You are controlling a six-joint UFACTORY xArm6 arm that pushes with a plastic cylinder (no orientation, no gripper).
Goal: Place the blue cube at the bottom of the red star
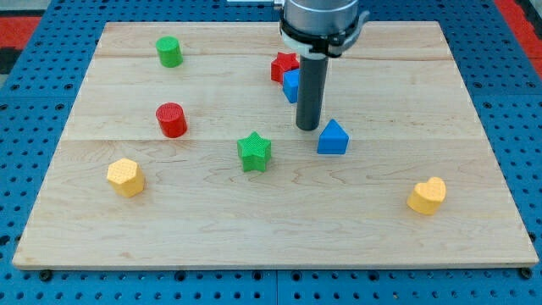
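Observation:
The red star (284, 65) lies near the view's top centre. The blue cube (291, 85) touches it at its lower right and is partly hidden behind my rod. My tip (306, 127) rests on the board below the blue cube and just left of the blue triangular block (333, 137). The tip stands apart from the cube.
A green cylinder (169, 52) lies at the top left, a red cylinder (171, 119) at the left, a green star (254, 152) in the middle. A yellow hexagonal block (126, 177) lies lower left and a yellow heart (427, 196) lower right, on the wooden board (474, 169).

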